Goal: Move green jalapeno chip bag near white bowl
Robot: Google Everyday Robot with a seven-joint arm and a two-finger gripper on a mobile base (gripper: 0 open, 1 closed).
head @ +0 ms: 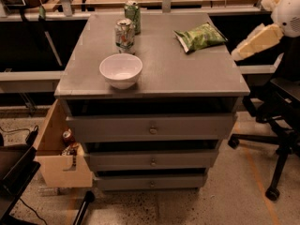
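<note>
The green jalapeno chip bag (pixel 200 35) lies flat on the grey surface (pixel 187 74) of a drawer cabinet (pixel 151 130), in the far right part of the top and turned a little askew to its edges. The white bowl (pixel 121 70) stands upright near the front left part of the same surface, well apart from the bag, with bare grey top between them. Just behind the bowl stands a pale patterned can (pixel 124 33), and behind that, close to the far edge, a green can (pixel 132 15); both are upright and to the left of the bag. The end effector (pixel 240 53) hangs off the right side of the cabinet, a cream-coloured part on the robot arm (pixel 286 11) that reaches in from the upper right corner. It is near the bag's right end but not touching it or anything else on the surface, and how far open it is cannot be told from this view. A black office chair (pixel 281 125) stands on the floor to the right, and an open cardboard box (pixel 58 165) sits by the cabinet's lower left.
</note>
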